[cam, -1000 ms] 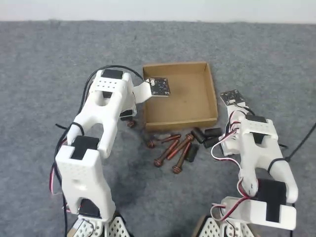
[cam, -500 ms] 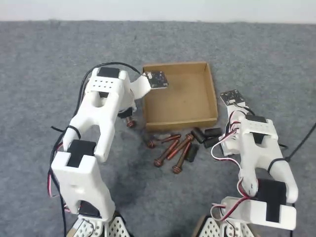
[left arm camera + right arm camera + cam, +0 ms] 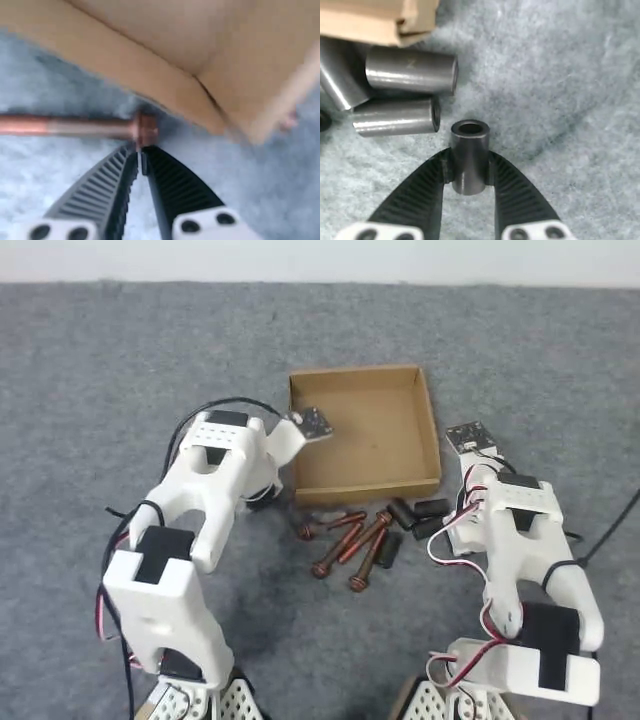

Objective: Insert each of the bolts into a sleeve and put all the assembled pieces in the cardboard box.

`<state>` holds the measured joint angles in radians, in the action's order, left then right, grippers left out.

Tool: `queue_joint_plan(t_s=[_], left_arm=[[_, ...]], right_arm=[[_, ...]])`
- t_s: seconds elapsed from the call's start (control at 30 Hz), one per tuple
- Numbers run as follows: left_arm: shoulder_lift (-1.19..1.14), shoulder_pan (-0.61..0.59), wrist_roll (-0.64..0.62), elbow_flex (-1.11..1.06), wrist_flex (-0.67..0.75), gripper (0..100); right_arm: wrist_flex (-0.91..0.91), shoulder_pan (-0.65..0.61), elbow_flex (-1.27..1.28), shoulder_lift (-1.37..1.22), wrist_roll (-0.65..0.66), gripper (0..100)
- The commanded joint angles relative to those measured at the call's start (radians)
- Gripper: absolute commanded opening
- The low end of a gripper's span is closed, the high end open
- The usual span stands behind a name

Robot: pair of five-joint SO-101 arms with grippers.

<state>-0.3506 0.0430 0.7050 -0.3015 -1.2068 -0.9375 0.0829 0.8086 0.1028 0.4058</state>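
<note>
The right gripper (image 3: 468, 172) is clamped on an upright sleeve (image 3: 470, 145). The left gripper (image 3: 139, 152), jaws nearly together, touches the head of a bolt (image 3: 75, 126) beside the cardboard box (image 3: 432, 430). Nothing lies inside it, and the other bolts (image 3: 350, 545) and sleeves (image 3: 432, 507) lie loose, so I judge that no piece is assembled yet.

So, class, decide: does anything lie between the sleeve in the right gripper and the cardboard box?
Yes: loose sleeves lie side by side on the carpet, between the held sleeve and the corner of the cardboard box.
</note>
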Motion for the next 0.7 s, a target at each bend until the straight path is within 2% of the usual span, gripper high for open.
queue_joint_plan(t_s=[0.0,0.13,0.2,0.27,0.37,0.5,0.57,0.67], left_arm=[[0.084,0.014,-0.160,0.018,0.130,1],[0.140,0.011,-0.190,0.028,0.114,1],[0.176,0.011,-0.264,0.030,0.089,1],[0.203,0.011,-0.384,0.030,0.081,1],[0.219,0.011,-0.643,0.033,0.089,1],[0.218,-0.014,-0.957,0.016,0.181,1],[0.215,-0.032,-1.048,0.004,0.249,2],[0.189,-0.071,-1.076,0.002,0.319,2]], right_arm=[[-0.001,-0.010,-0.049,0.007,0.018,0.6],[-0.001,-0.010,-0.049,0.007,0.018,0.6],[-0.001,-0.010,-0.049,0.007,0.018,0.6],[0.001,-0.010,-0.049,0.007,0.018,0.6],[0.001,-0.010,-0.049,0.007,0.018,0.6],[0.001,-0.010,-0.049,0.007,0.020,0.6],[-0.001,-0.010,-0.049,0.007,0.020,0.6],[-0.002,-0.010,-0.049,0.007,0.020,0.6]])
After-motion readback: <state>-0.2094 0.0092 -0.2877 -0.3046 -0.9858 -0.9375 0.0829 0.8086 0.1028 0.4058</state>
